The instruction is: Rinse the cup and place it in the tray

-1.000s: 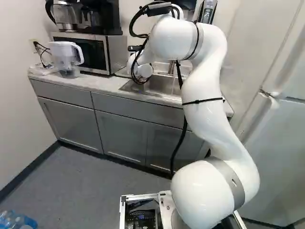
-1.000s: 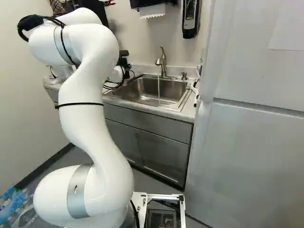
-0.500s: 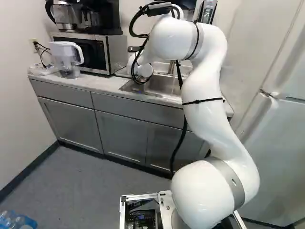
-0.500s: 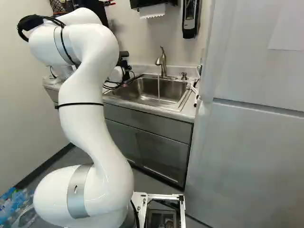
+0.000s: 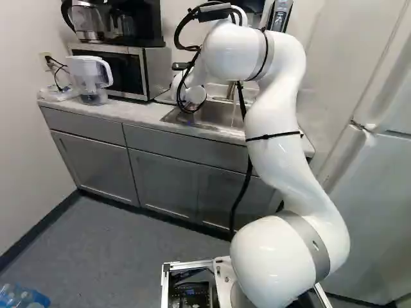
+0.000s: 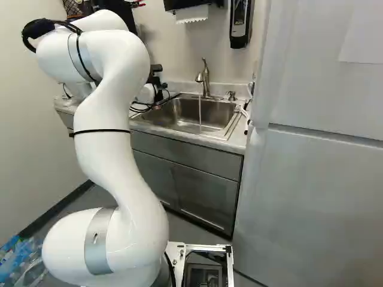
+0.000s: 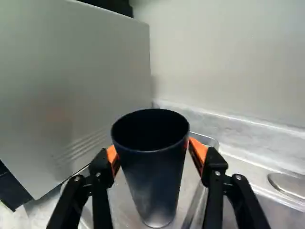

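In the wrist view, a dark, tapered cup (image 7: 155,176) stands upright, mouth up, between the fingers of my gripper (image 7: 155,150). The orange pads (image 7: 198,150) flank it from both sides, and the fingers look spread slightly wider than the cup. Under the cup is a shiny tray (image 7: 209,139) with a raised rim. Neither base view shows the fingers, cup or tray clearly, since the arm and its cables are in front. Water runs from the faucet (image 6: 203,78) into the metal sink (image 6: 185,113), right of the arm's end.
A microwave's flat side (image 7: 71,90) stands close beside the gripper, with the wall behind. In the left base view, a water pitcher (image 5: 88,76) stands on the counter left of the microwave (image 5: 122,67). A tall white fridge (image 6: 317,197) is at the right. Bottles (image 5: 22,296) lie at floor level.
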### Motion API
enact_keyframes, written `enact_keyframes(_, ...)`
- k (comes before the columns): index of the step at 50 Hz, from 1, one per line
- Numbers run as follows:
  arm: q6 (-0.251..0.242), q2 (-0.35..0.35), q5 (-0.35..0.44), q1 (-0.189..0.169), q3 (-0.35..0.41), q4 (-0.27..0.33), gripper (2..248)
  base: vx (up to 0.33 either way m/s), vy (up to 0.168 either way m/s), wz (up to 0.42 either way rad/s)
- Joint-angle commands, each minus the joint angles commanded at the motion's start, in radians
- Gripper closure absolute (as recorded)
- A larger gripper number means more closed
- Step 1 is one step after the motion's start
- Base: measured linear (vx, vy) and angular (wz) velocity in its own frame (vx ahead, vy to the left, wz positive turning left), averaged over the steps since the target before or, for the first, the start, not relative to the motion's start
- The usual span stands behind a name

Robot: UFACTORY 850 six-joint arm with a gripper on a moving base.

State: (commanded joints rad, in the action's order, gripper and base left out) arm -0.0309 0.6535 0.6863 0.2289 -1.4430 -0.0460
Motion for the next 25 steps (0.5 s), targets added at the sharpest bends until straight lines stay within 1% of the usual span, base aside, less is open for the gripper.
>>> enact_keyframes(3, 0.000, 0.000, 0.000, 0.000, 0.000, 0.000, 63, 0.000, 0.000, 0.000)
enact_keyframes(4, 0.000, 0.000, 0.000, 0.000, 0.000, 0.000, 27, 0.000, 0.000, 0.000)
enact_keyframes(9, 0.000, 0.000, 0.000, 0.000, 0.000, 0.000, 27, 0.000, 0.000, 0.000)
enact_keyframes(10, 0.000, 0.000, 0.000, 0.000, 0.000, 0.000, 3, 0.000, 0.000, 0.000)
enact_keyframes(25, 0.000, -0.004, 0.000, 0.000, -0.002, 0.000, 3, 0.000, 0.000, 0.000)
